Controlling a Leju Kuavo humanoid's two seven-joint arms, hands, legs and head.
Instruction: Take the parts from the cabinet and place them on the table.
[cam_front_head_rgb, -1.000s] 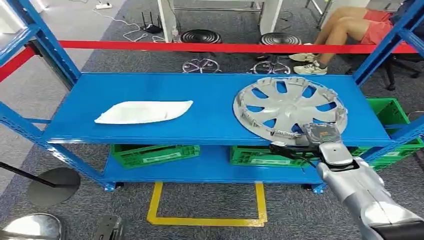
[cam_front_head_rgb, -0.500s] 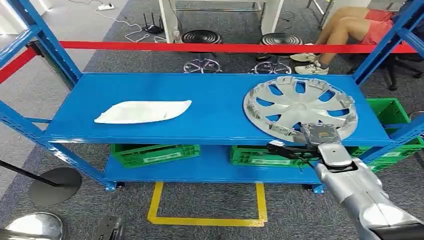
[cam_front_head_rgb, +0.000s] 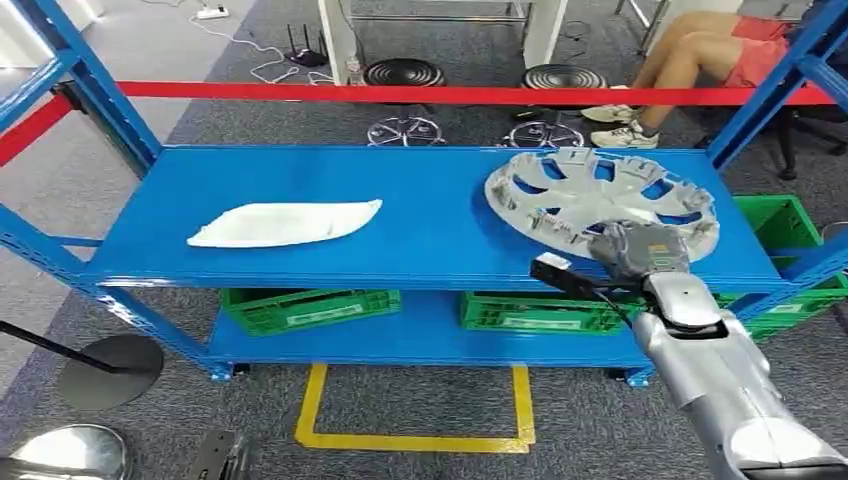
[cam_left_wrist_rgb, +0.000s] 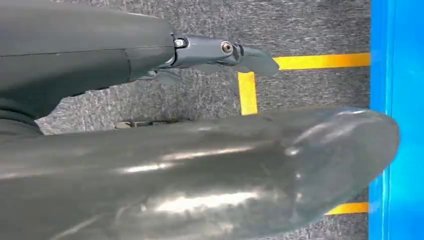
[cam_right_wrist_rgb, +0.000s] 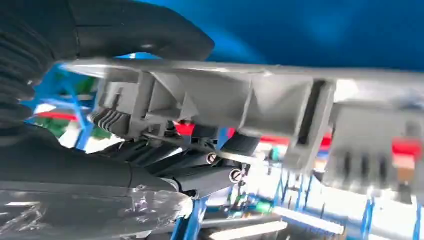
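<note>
Even, bright overhead light fills the head view, with soft shadows on the blue shelf (cam_front_head_rgb: 400, 215). The right wrist view is blurred and overexposed in its background; glare streaks the left wrist view's dark casing.

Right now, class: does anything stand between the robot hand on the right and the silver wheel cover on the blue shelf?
No. The right robot hand already grips the wheel cover at its near rim, its near edge lifted off the blue shelf. Nothing visible lies between them.
</note>
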